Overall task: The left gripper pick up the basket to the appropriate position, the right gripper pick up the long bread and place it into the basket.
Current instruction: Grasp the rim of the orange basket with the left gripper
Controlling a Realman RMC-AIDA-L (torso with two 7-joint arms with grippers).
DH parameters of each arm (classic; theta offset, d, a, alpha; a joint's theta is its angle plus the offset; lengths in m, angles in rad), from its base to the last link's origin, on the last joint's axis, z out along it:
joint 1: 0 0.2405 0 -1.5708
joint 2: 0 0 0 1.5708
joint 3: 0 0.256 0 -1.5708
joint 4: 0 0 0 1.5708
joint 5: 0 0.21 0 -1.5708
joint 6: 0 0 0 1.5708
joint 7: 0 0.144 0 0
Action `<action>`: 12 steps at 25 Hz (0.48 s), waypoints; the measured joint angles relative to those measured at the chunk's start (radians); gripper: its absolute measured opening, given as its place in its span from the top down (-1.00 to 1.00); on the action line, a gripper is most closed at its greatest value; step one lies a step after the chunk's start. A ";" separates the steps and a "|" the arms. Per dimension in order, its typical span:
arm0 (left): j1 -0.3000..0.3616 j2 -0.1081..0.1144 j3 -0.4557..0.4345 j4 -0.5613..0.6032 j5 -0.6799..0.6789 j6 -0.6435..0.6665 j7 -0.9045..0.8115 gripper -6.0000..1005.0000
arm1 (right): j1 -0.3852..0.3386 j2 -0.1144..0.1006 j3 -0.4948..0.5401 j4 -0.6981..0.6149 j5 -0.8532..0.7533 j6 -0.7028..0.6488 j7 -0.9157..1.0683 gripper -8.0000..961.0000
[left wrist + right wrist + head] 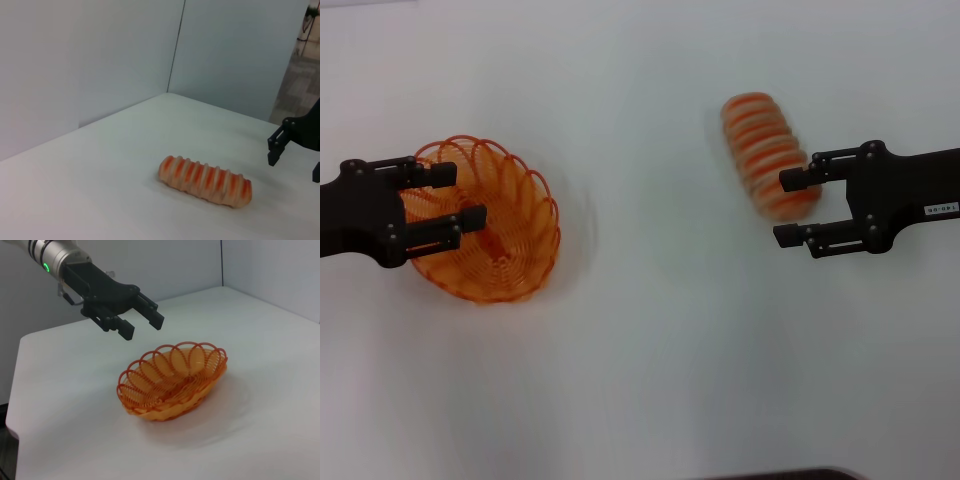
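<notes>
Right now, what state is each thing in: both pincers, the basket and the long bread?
left pincer: open, above the basket's rim, holding nothing.
right pincer: open, at the near end of the long bread, not gripping it.
basket: upright on the table, nothing in it.
long bread: lying flat on the table, outside the basket.
table: white, carrying both items.

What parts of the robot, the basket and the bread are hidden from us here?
- Head view: the left pincer hangs over the basket and covers part of its rim.
- Head view: the right pincer covers the near end of the bread, so touching cannot be judged.
- Left wrist view: the right pincer is cut off by the edge.
- Both arms run off the head view's sides.
</notes>
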 joint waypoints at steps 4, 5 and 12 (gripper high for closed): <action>0.000 -0.001 0.000 -0.001 0.001 -0.002 0.000 -0.28 | 0.000 0.001 0.000 0.000 0.000 0.001 -0.001 -0.52; -0.001 -0.001 0.000 -0.001 0.001 -0.002 0.000 -0.28 | 0.000 0.001 0.000 0.000 0.000 0.002 -0.001 -0.52; -0.003 -0.002 0.000 -0.002 0.000 -0.002 0.000 -0.28 | 0.000 0.002 0.000 0.000 0.000 0.002 -0.002 -0.52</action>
